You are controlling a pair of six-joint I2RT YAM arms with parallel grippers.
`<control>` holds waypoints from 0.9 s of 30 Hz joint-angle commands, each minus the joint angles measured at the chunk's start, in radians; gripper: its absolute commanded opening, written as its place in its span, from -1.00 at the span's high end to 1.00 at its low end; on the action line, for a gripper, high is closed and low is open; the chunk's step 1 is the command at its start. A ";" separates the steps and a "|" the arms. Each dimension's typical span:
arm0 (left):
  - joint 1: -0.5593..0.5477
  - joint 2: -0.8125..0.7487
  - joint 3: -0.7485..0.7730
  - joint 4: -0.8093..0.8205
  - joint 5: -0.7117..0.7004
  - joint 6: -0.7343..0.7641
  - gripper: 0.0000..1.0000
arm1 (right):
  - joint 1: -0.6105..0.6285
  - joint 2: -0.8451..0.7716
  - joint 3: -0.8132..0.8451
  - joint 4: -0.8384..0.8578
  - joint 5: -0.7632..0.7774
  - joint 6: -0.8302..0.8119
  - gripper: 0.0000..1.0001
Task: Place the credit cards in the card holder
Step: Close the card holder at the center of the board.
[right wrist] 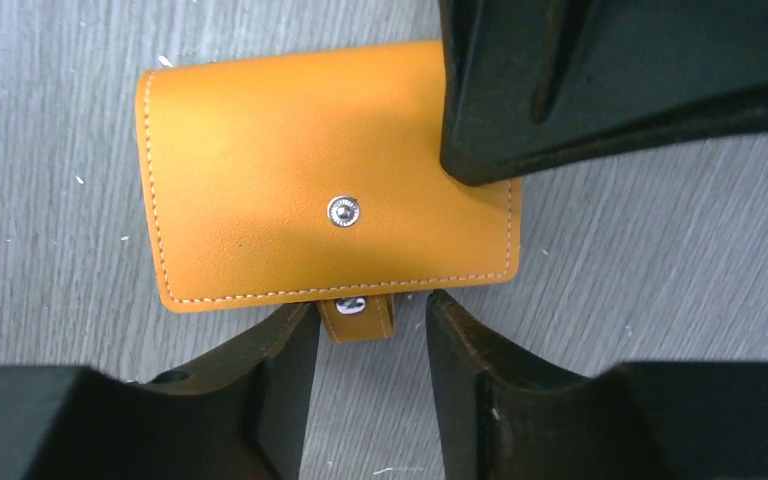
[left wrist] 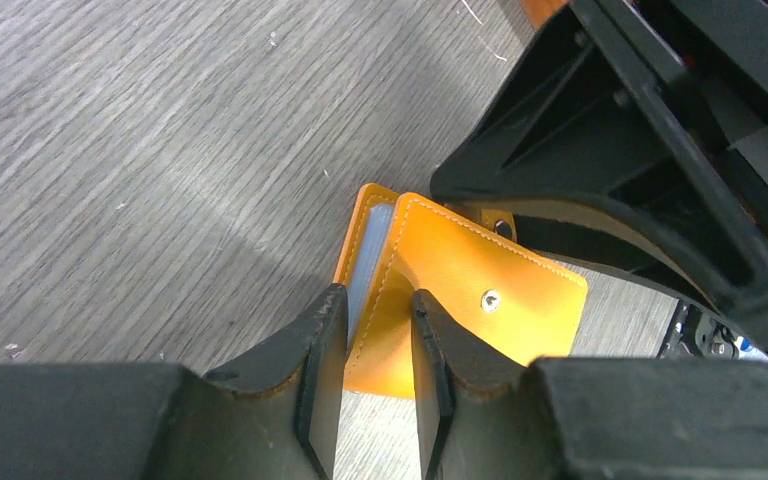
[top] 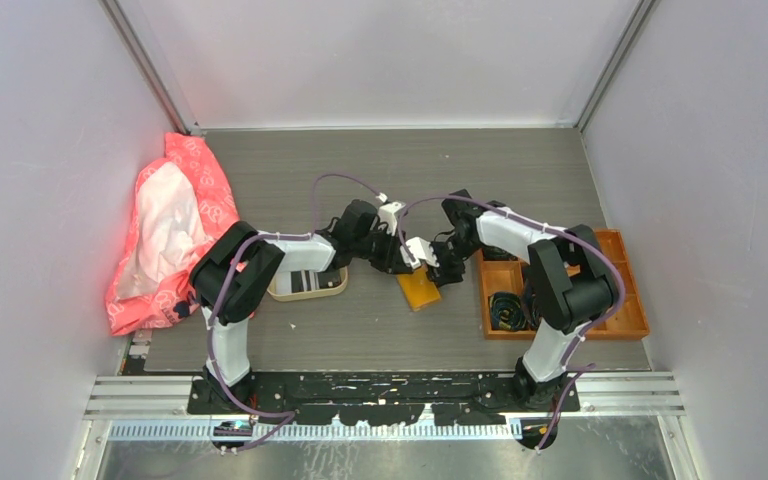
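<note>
The mustard-orange card holder (top: 418, 291) lies folded on the table between both arms. My left gripper (left wrist: 378, 300) is part open around one edge of the card holder (left wrist: 480, 300); its fingers (left wrist: 325, 345) flank the cover, and a pale blue-grey credit card (left wrist: 368, 262) shows inside the fold. In the right wrist view the card holder (right wrist: 290, 180) lies snap side up, its tab (right wrist: 360, 320) sticking out between the open jaws of my right gripper (right wrist: 370, 310). One finger touches the tab and the other stands apart. More credit cards (top: 310, 282), dark and striped, lie in the beige tray.
The beige tray (top: 278, 291) sits under the left arm's forearm. An orange compartmented box (top: 620, 310) with black coils stands at the right. A pink and white bag (top: 165, 230) lies against the left wall. The left gripper's black body (right wrist: 610, 80) overhangs the holder's far corner.
</note>
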 commanded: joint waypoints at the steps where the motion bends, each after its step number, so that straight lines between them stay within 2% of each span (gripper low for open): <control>1: -0.010 -0.023 -0.007 -0.036 0.005 0.039 0.41 | 0.021 -0.070 -0.011 0.022 -0.054 -0.003 0.15; 3: -0.009 -0.030 -0.012 -0.039 0.000 0.043 0.41 | 0.019 -0.099 -0.030 0.069 -0.021 0.053 0.35; 5: -0.010 -0.035 -0.020 -0.040 -0.003 0.046 0.41 | 0.012 -0.126 -0.063 0.155 0.017 0.125 0.46; 10: -0.012 -0.042 -0.035 -0.038 -0.008 0.049 0.43 | -0.010 -0.174 -0.125 0.269 0.089 0.286 0.60; 15: -0.018 -0.049 -0.045 -0.032 -0.017 0.048 0.43 | -0.023 -0.202 -0.161 0.331 0.151 0.404 0.63; 18: -0.022 -0.052 -0.048 -0.031 -0.023 0.046 0.44 | -0.031 -0.206 -0.167 0.349 0.179 0.472 0.49; 23: -0.029 -0.053 -0.047 -0.031 -0.030 0.042 0.44 | -0.048 -0.207 -0.160 0.358 0.201 0.557 0.41; 27: -0.038 -0.049 -0.035 -0.052 -0.040 0.029 0.44 | -0.061 -0.241 -0.169 0.350 0.166 0.569 0.11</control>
